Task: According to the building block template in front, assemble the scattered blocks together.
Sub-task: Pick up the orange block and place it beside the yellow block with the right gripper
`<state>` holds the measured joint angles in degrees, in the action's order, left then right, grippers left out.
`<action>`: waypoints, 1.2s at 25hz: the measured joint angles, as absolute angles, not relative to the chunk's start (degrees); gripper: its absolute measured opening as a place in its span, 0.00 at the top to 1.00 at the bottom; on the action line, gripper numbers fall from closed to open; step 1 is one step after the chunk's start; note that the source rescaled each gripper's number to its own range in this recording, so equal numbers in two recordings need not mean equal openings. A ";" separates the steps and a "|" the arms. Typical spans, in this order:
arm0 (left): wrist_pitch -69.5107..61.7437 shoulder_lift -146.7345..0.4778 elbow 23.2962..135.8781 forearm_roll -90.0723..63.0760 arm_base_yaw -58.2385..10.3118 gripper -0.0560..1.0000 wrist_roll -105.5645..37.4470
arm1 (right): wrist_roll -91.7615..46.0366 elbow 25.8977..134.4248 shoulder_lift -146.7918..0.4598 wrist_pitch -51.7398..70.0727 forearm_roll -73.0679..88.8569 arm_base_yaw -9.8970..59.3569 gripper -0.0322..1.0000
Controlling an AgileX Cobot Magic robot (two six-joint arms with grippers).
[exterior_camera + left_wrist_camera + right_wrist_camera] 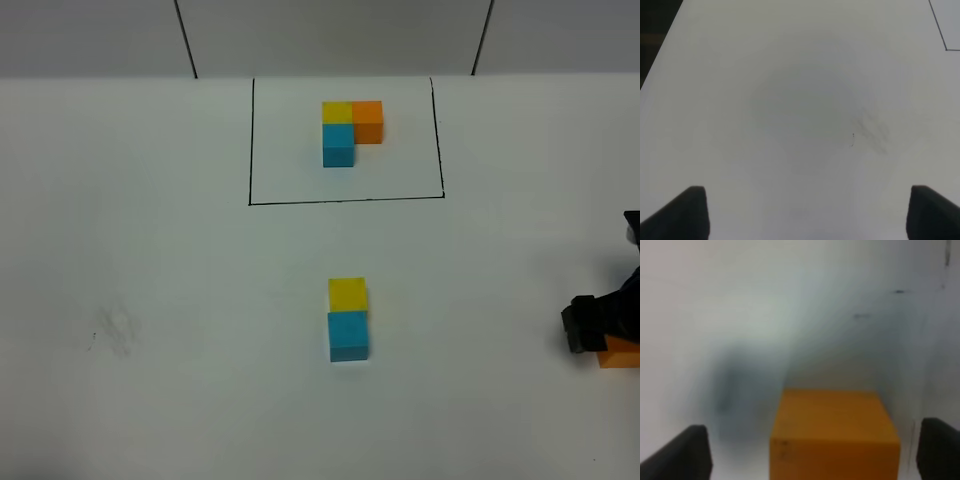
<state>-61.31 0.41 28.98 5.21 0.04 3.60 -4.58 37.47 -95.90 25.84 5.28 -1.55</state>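
Note:
The building block template (350, 128) is an L of yellow, orange and blue cubes inside a black-line rectangle at the back centre. The loose yellow cube (347, 294) touches the loose sky-blue cube (348, 335) at mid table. The loose orange cube (619, 354) lies at the right edge, partly hidden by my right gripper (590, 330). In the right wrist view the orange cube (835, 435) sits between the open fingers (685, 452), which stand wide of it. My left gripper (802, 215) is open and empty over bare table, out of the exterior view.
The white table (150, 300) has a faint grey smudge (115, 330) at the left, also seen in the left wrist view (870, 130). A corner of the black rectangle line (942, 30) shows there. Two dark seams run up the back wall.

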 joint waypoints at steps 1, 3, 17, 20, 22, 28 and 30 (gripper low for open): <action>-61.31 0.41 28.98 5.21 0.04 0.29 3.60 | -4.58 37.47 -96.69 25.55 4.81 -1.55 0.30; -61.31 0.41 28.98 5.21 0.04 0.29 3.60 | -4.45 37.47 -98.05 25.10 4.34 -1.55 0.49; -61.31 0.41 28.98 5.21 0.04 0.29 3.60 | -23.66 48.30 -91.73 34.96 1.19 9.85 0.77; -61.31 0.41 28.98 5.21 0.04 0.29 3.60 | -34.93 53.95 -95.16 39.77 1.19 14.60 0.77; -61.31 0.41 28.98 5.21 0.04 0.29 3.60 | -41.74 57.26 -98.09 42.45 1.19 17.63 0.77; -61.31 0.41 28.98 5.21 0.04 0.29 3.60 | -51.06 67.45 -107.48 45.91 1.14 24.39 0.77; -61.31 0.41 28.98 5.21 0.04 0.29 3.60 | -52.49 70.92 -110.23 47.76 1.14 26.36 0.77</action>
